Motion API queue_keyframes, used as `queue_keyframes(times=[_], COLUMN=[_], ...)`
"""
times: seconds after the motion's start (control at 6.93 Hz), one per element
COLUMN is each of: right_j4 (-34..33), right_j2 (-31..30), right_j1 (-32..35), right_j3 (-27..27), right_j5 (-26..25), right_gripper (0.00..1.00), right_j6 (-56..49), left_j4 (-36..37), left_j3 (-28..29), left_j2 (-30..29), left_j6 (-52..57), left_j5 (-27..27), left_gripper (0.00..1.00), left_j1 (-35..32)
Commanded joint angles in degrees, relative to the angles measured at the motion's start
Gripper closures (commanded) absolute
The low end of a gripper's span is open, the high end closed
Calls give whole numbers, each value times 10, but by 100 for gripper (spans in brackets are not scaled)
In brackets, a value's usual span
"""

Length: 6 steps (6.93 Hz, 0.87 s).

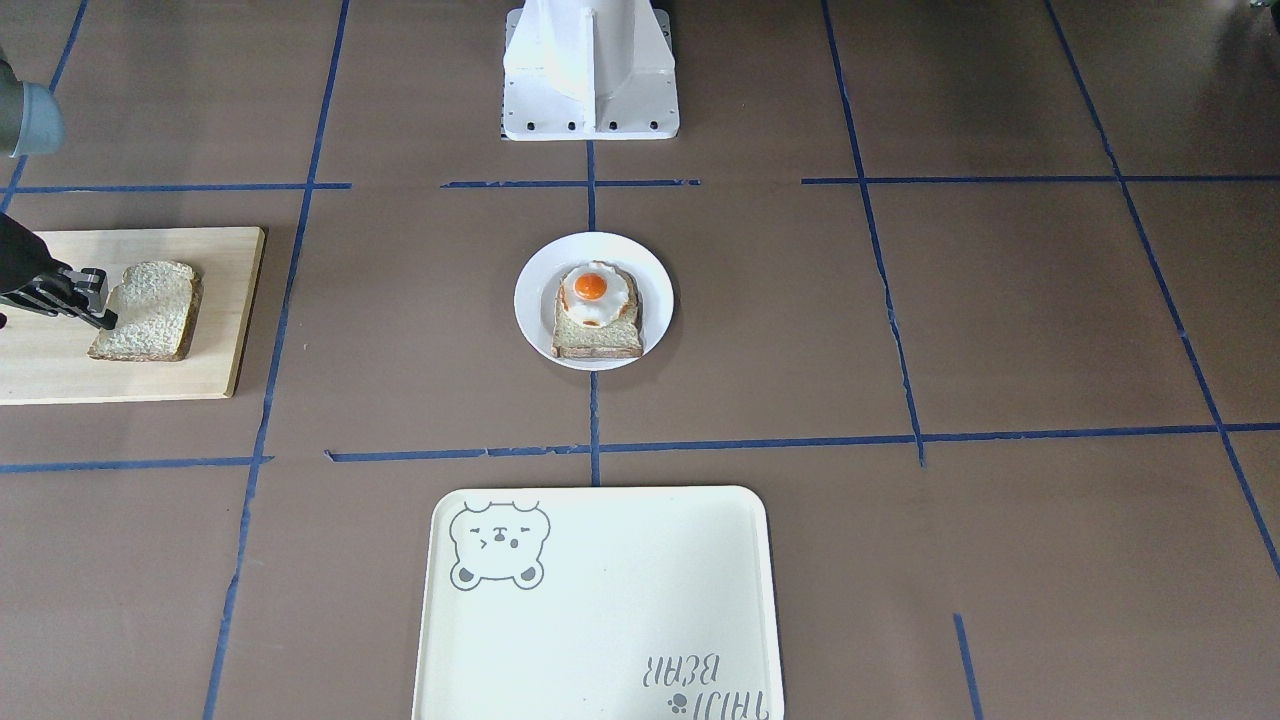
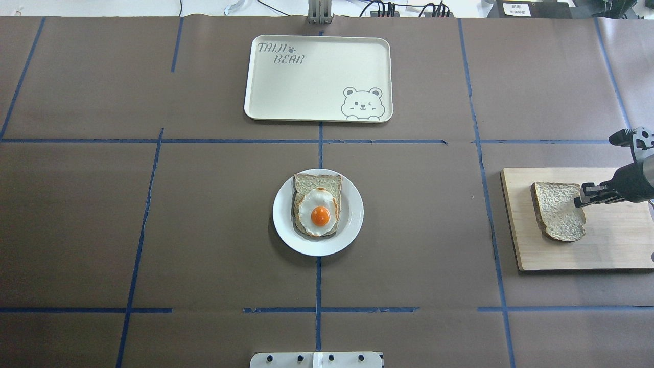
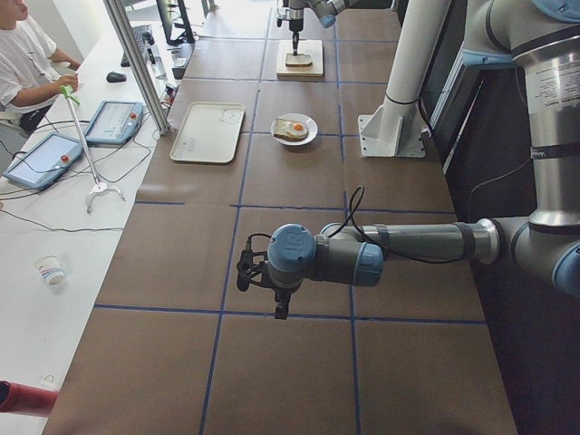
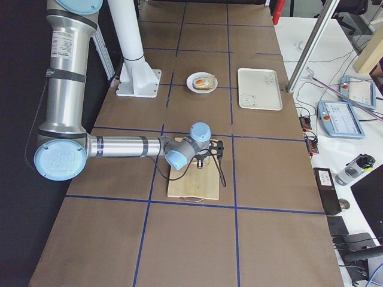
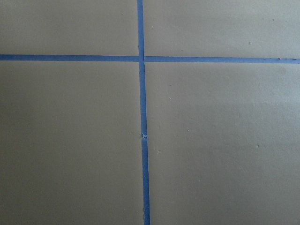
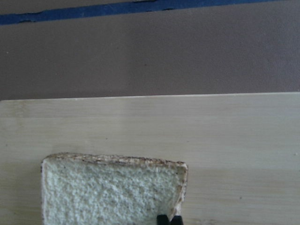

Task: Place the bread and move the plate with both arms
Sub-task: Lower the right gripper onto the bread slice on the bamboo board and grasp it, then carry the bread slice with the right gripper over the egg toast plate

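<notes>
Overhead and front-facing views look down on the brown, blue-taped table from opposite sides, sharing the round white plate. Two end views look along it; the wrist views sit close above its surface.

bread: rough, porous | board: pale matt wood | plate: glossy white

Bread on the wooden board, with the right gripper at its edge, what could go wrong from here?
The right gripper meets the bread only at one crust edge, so the slice may droop, tear or slip out when lifted off the wooden board. The plate already holds an egg-topped slice, so bread laid on the egg could sit tilted or slide off.
</notes>
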Motion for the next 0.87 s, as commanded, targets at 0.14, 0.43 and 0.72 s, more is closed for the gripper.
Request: queue_keyframes(times=[0.14,0.43,0.72], right_j4=[0,-7,-5], right_j2=[5,45,149], right_j1=[2,2,-2], right_j3=[38,88,88], right_j5=[42,80,97], right_gripper=[100,100,100], right_j6=[-1,53,168], left_j4=[-1,-1,-1], left_j3=[-1,-3,-2], left_j2=[-1,0,0], left_j6=[0,0,0], left_j5=[0,0,0], left_gripper=[0,0,0], left_j1=[0,0,0])
